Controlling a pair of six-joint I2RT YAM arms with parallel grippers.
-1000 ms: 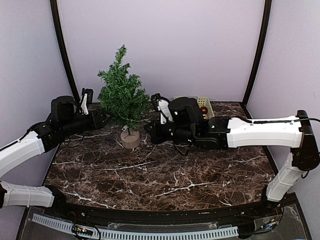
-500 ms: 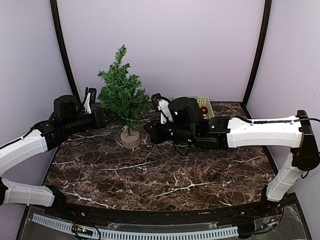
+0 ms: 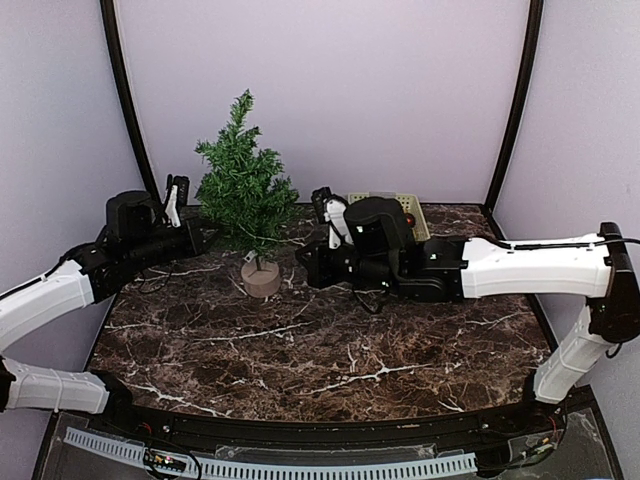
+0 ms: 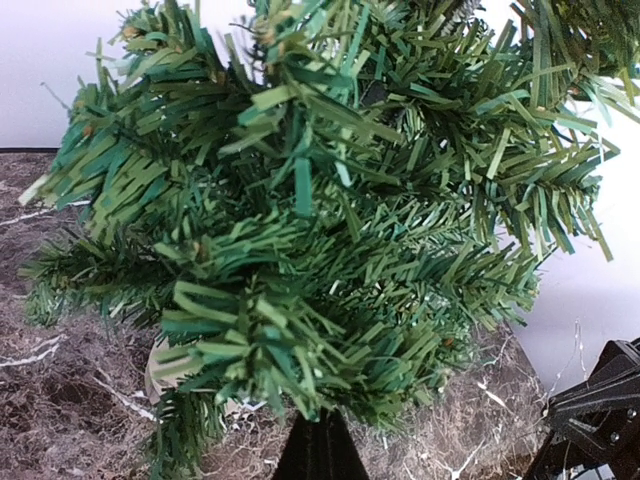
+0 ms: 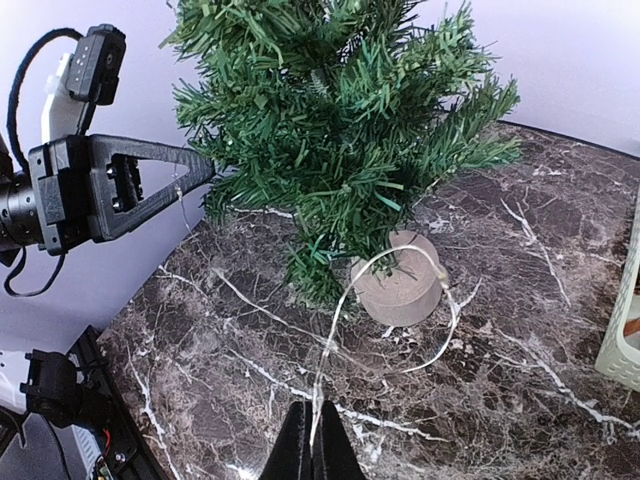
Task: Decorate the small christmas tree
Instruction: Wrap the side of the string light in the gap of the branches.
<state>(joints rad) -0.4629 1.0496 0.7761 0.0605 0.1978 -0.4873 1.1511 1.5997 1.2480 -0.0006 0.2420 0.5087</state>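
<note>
The small christmas tree (image 3: 243, 190) stands at the back left on its tan stump base (image 3: 261, 278). My left gripper (image 3: 207, 237) is at its lower left branches. In the left wrist view the tree (image 4: 320, 220) fills the frame, and the left gripper (image 4: 322, 432) is shut with its tips buried in needles. What they pinch is hidden. My right gripper (image 5: 318, 430) is shut on a thin pale light wire (image 5: 335, 320), which loops over the base (image 5: 400, 292) into the tree (image 5: 330, 110). A thin strand hangs by the left gripper (image 5: 208, 162).
A pale basket (image 3: 414, 207) holding a red bauble (image 3: 408, 219) sits at the back behind the right arm; its edge (image 5: 625, 320) shows in the right wrist view. The right gripper (image 3: 303, 265) is held well above the marble table (image 3: 330, 350), just right of the base.
The left gripper's jaws have closed among the tree's lower left branches. The right arm has drawn back slightly to the right with the wire.
</note>
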